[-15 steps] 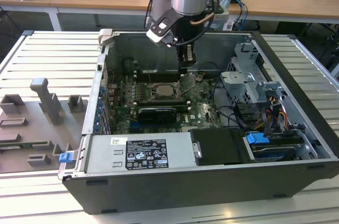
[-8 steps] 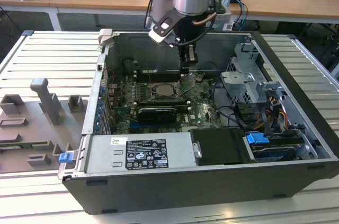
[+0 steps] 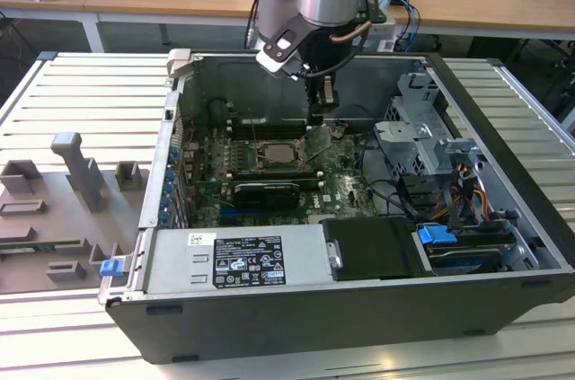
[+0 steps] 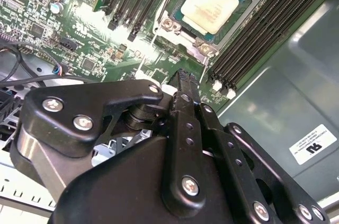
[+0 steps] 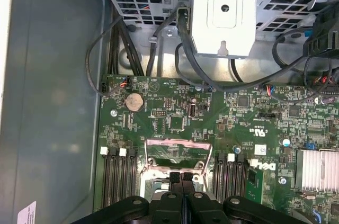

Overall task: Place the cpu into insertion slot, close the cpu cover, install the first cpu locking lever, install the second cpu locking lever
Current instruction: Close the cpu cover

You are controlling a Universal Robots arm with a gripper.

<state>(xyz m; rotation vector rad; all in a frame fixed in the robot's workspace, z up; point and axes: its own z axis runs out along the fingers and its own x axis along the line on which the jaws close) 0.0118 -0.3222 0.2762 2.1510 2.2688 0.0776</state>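
Black gripper (image 5: 180,176), fingers together, is hovering by the raised thin silver cpu cover (image 5: 177,143), pale square metal-faced cpu (image 4: 216,1) already seated; closing it seems to need a gentle push.

We saw the gripper (image 5: 180,177), fingertips pressed together, at the edge of the cpu cover (image 5: 177,142), a silver frame on the green motherboard (image 5: 175,113) between black memory slots (image 5: 114,179). The grey drive cage (image 5: 222,12) lay beyond.

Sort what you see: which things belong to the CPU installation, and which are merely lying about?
Job: cpu, insertion slot, cpu cover, gripper.
Lying about: memory slots, drive cage, coin cell, heatsink.
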